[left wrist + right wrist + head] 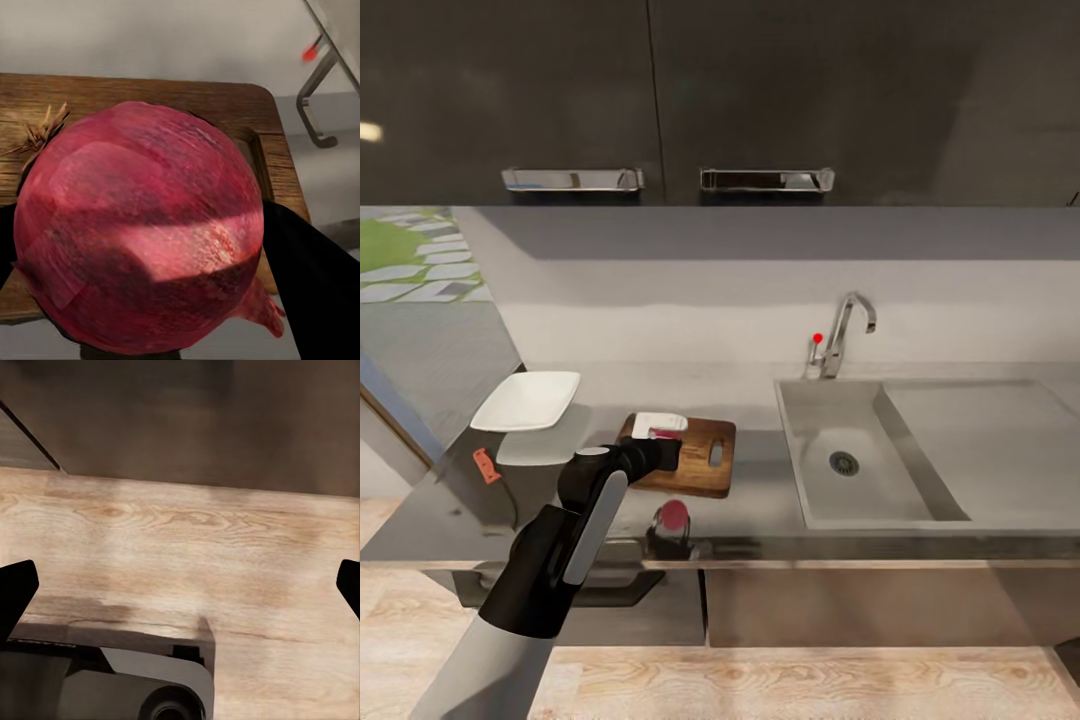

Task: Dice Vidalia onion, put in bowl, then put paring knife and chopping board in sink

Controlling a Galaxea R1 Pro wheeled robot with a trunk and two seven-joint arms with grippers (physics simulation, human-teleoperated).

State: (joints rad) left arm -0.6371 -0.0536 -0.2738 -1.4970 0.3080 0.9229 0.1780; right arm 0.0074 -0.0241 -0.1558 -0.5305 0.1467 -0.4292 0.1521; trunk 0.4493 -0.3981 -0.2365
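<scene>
The Vidalia onion (139, 229) sits big and pinkish-red in the middle of the left wrist frame, wedged between two dark fingers (315, 285) that close on it from either side, so the left gripper (663, 447) has it firmly in hand, and in the head view that gripper sits just left of centre, over the near-left part of the chopping board (705, 457). A pinkish patch low and centre on the glossy countertop (760, 500) looks like the onion's reflection. The step, I'd say, is setting the onion down on the board, and the board's wood grain is right behind it in the wrist frame, slot handle toward the right edge. To do it well: lower straight down onto the middle of the board, keep clear of that slot, open only once it rests, since a round onion will roll. The bowl (526, 400) waits at the left of the frame, well apart; the sink (860, 450) lies right of centre, its basin bare but for the drain. The right gripper (180, 585) hangs wide open over wooden floor (187, 532), holding nothing. The knife I can pick out by its orange handle, just below the bowl.
</scene>
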